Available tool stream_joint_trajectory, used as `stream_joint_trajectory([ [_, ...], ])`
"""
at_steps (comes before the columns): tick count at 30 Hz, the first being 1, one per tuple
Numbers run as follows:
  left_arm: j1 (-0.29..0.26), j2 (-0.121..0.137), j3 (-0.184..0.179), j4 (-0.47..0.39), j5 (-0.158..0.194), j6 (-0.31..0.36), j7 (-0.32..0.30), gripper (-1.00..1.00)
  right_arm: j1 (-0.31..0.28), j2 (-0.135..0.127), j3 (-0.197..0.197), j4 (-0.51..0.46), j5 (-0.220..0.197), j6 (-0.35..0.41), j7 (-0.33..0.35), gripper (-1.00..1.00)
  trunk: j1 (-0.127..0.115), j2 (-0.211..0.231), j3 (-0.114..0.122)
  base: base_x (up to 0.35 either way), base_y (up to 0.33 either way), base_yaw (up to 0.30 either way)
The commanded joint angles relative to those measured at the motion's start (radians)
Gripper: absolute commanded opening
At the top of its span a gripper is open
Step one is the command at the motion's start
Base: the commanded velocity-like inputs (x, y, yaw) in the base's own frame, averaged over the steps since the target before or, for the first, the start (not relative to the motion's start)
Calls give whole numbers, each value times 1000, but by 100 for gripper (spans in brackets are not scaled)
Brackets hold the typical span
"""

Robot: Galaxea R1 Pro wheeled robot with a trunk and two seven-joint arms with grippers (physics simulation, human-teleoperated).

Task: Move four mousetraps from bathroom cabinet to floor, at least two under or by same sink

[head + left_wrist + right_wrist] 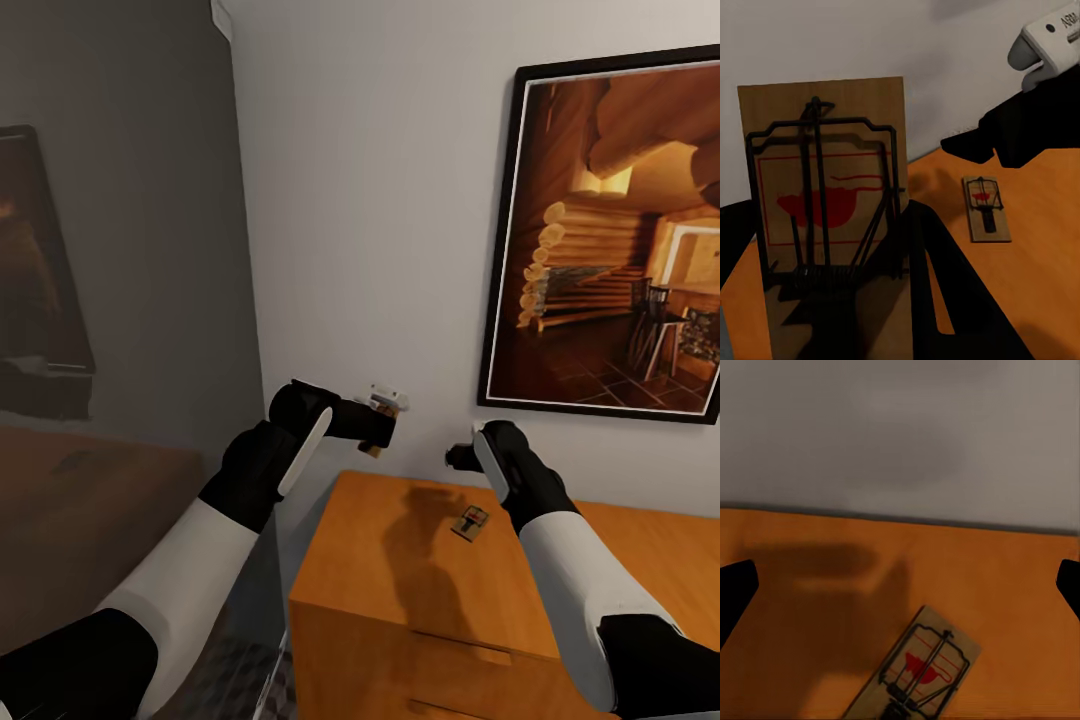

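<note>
The orange-brown cabinet stands against the white wall. One mousetrap lies flat on its top, also seen in the left wrist view as the lying mousetrap and in the right wrist view as the same trap. My left gripper hovers above the cabinet's back left corner, shut on a second mousetrap, with a dark finger against the trap's edge. My right gripper hangs open a little above and behind the lying trap, its fingertips wide apart with nothing between them.
A large framed picture of a log interior hangs on the wall above the cabinet. Drawer fronts face me. Left of the cabinet lie a dark framed panel, a brown surface and a strip of patterned floor.
</note>
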Motion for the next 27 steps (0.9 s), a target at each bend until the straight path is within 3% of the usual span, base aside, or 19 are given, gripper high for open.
stream_joint_trajectory([
  [1,-1,0,0,0,6,6,3,-100,-1,1,1,1,-11,17,-9,100,0,-1,-1,2,0,0],
  [4,-1,0,0,2,5,6,3,-100,-1,2,-1,4,-12,66,-9,100,0,-1,-1,0,0,0],
  [7,-1,0,0,4,4,6,4,-100,-1,2,-28,5,-11,107,-8,100,0,-1,-1,0,0,0],
  [14,-1,0,1,18,3,6,4,-100,-1,-7,-172,2,-2,107,-10,100,0,-1,-1,0,0,0],
  [27,-1,0,0,45,3,6,4,-100,-1,-8,-190,2,0,107,-11,100,0,-1,-1,0,0,0],
])
